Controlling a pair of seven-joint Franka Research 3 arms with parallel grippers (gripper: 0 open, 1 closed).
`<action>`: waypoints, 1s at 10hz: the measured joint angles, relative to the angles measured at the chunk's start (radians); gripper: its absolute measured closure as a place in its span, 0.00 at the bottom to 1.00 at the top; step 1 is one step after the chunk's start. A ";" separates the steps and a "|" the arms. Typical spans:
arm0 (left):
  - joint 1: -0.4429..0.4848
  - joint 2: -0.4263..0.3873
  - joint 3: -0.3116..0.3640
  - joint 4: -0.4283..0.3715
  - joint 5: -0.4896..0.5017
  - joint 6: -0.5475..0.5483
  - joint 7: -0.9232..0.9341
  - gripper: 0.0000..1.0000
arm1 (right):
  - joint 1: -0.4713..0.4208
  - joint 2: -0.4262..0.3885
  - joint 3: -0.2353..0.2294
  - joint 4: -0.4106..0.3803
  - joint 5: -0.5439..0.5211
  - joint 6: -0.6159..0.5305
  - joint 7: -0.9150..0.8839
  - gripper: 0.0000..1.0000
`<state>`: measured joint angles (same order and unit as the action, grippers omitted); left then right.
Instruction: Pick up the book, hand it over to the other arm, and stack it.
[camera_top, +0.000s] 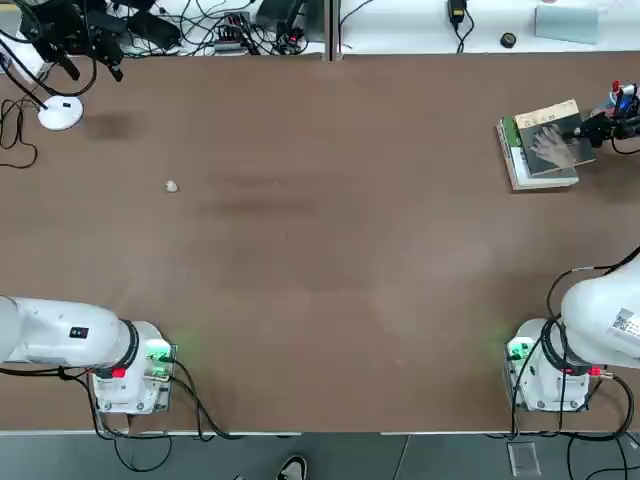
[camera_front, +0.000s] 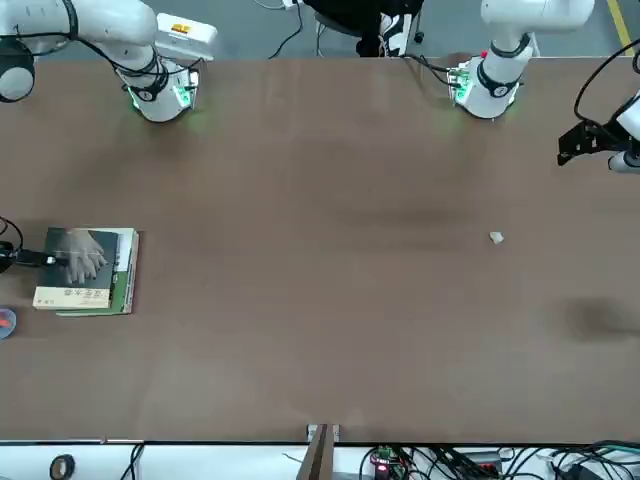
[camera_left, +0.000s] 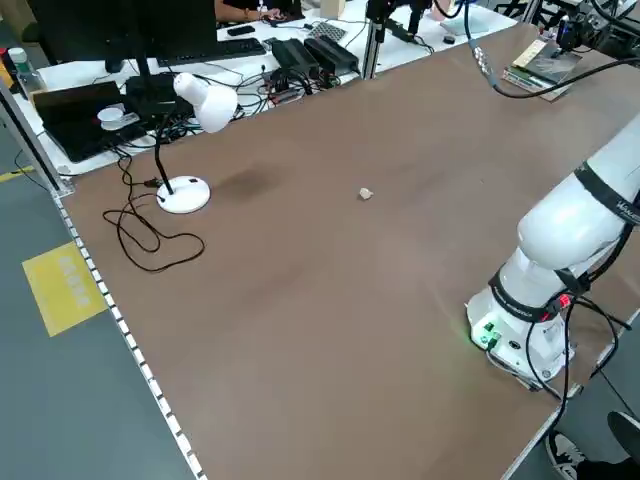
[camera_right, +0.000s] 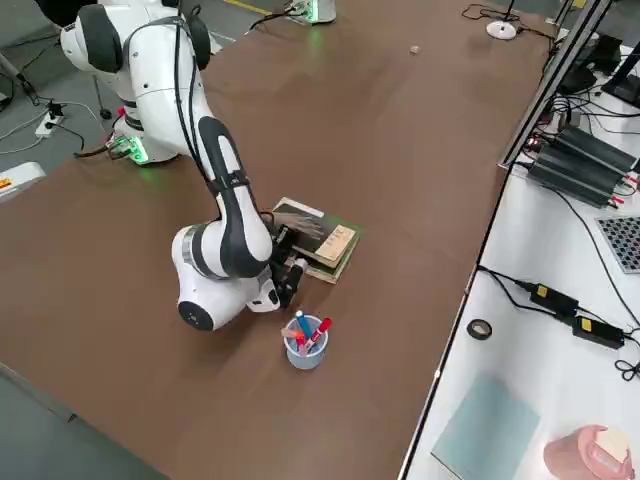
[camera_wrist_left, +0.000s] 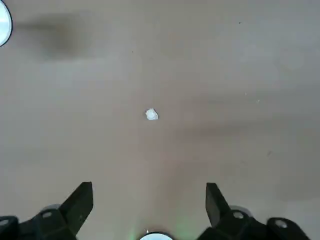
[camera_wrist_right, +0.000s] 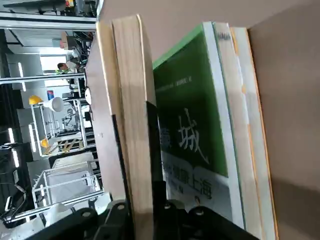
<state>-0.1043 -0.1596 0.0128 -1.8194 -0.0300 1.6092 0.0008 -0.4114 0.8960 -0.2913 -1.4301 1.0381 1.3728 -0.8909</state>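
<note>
At the far right edge of the desk, the book is held tilted above the green-and-white book, its near edge pinched in the right claw, whose fingers close on the page block from the side, probably so it can be set down on the stack. A pen cup stands just beside. The left claw hangs spread over bare desk, well apart, likely done with the handover.

Two books: the dark book held above a green-and-white book, at two o'clock. One pen cup, one desk lamp, one white crumb.
</note>
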 joint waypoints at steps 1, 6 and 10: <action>0.000 0.000 0.000 0.002 0.000 0.000 0.001 0.00 | 0.004 0.000 -0.002 0.000 0.000 0.004 0.000 0.84; 0.000 -0.001 0.000 0.005 0.000 0.000 0.006 0.00 | 0.015 0.000 -0.007 -0.001 0.008 0.007 0.000 0.84; 0.000 -0.002 0.000 0.005 0.000 0.000 0.008 0.00 | 0.024 0.000 -0.010 -0.012 0.029 0.014 -0.004 0.84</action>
<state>-0.1043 -0.1618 0.0128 -1.8144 -0.0299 1.6091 0.0083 -0.3878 0.8961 -0.3009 -1.4422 1.0669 1.3866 -0.8947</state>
